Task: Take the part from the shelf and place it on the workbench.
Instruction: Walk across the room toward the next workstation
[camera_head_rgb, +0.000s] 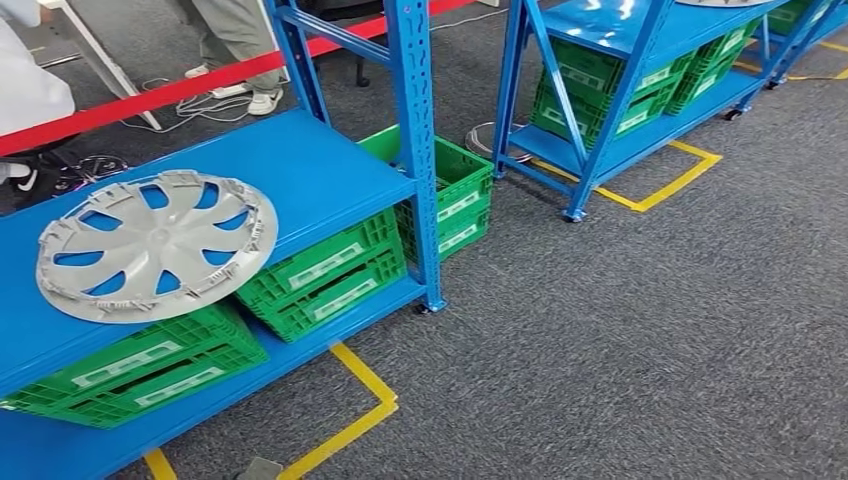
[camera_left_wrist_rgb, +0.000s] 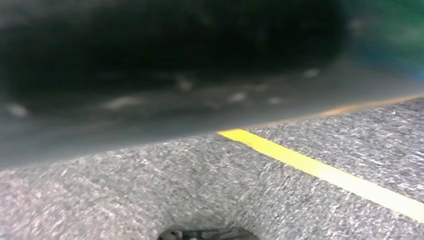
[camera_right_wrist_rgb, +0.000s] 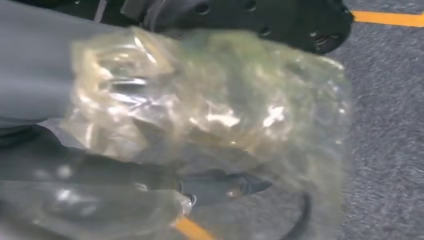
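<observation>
One grey hubcap (camera_head_rgb: 156, 245) is laid flat, inner side up, on the blue shelf (camera_head_rgb: 300, 170) at 9 o'clock; round, no long axis. Four green crates (camera_head_rgb: 325, 275) are stowed below. The right hand (camera_right_wrist_rgb: 210, 130) is wrapped in clear plastic, its state not discernible; the left hand's cannot be told either.

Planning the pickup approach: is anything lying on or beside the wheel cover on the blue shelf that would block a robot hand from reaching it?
Nothing visible does. The wheel cover lies alone on the blue shelf, its near edge over the front lip, green crates below it.

Right hand (camera_right_wrist_rgb: 200, 125): grey cover, crinkled clear plastic wrap, blurred.
</observation>
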